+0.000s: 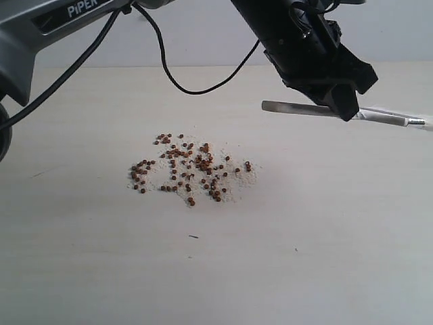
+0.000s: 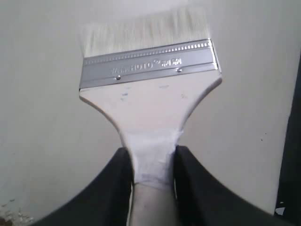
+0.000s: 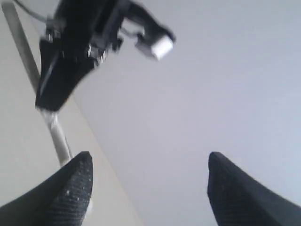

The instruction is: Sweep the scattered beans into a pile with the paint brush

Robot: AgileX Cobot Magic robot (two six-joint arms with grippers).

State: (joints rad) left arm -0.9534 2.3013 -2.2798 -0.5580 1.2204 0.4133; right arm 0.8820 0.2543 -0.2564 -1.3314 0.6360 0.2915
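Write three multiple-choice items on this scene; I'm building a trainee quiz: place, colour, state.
1. Where do the tiny round reddish-brown beans lie? A. scattered mid-table B. in a bowl C. on the bristles
2. What colour are the bristles of the flat wide wooden-handled paint brush? A. black B. cream-white C. red
3. How is the right gripper? A. shut on the brush B. shut, empty C. open, empty
Answers: A, they dot the bare pale table; B, pale bristles top the silver band; C, its jaws stand apart, while the left gripper holds the handle.
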